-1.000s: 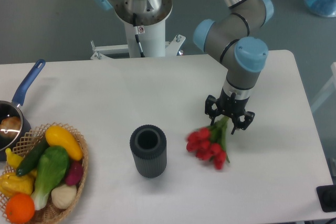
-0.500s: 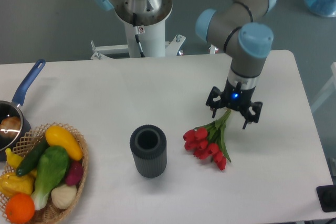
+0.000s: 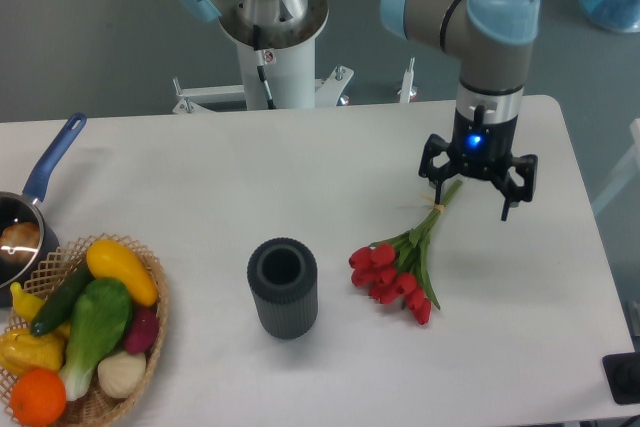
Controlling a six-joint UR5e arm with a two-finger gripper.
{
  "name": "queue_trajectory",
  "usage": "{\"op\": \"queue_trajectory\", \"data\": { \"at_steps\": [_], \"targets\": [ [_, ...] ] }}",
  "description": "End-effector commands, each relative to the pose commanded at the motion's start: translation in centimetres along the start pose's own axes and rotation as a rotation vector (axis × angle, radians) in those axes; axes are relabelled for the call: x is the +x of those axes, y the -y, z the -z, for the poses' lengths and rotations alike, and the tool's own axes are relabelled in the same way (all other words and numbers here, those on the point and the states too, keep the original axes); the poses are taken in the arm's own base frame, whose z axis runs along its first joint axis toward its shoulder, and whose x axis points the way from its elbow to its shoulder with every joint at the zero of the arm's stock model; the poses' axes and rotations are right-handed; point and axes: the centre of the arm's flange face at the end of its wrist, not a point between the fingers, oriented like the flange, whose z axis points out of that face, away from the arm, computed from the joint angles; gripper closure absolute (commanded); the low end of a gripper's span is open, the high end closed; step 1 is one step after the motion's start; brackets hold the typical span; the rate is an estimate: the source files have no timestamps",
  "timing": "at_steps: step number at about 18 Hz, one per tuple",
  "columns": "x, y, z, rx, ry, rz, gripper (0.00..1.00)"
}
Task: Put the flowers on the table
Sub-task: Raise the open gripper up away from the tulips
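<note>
1. While the red flowers (image 3: 395, 272) now lie flat on the white table (image 3: 200, 177), right of the middle of the frame, their green stems point up and to the right, toward the robot's gripper (image 3: 478, 179).
2. A second ago the gripper sat right over the stems. Now it has gone up and to the right, and it does not seem to touch the bunch any more: the stem tips lie well below its fingers.
3. Its fingers are spread wide apart and nothing is between them. A small blue light glows on the wrist above.
4. The flowers have not moved in the last half second, so they rest on their own. That should mean the job is done, or very nearly: the bunch is down and let go.
5. All that is left, I think, is for the arm to pull away without knocking the stems.
6. Just left of the flowers stands a dark ribbed cup (image 3: 283, 287), close but apart from them.
7. Far off at the lower left is a wicker basket (image 3: 150, 332) of fruit and vegetables, and a pot with a blue handle (image 3: 50, 162) at the left edge.
</note>
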Motion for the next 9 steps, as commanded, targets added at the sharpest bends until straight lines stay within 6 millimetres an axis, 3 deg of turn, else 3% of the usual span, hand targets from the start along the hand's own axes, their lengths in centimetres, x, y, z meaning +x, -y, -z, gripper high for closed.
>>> {"op": "queue_trajectory", "data": {
  "at_steps": [9],
  "targets": [
    [-0.09,-0.05,0.79,0.005,0.014,0.001,0.00]
  ]
}}
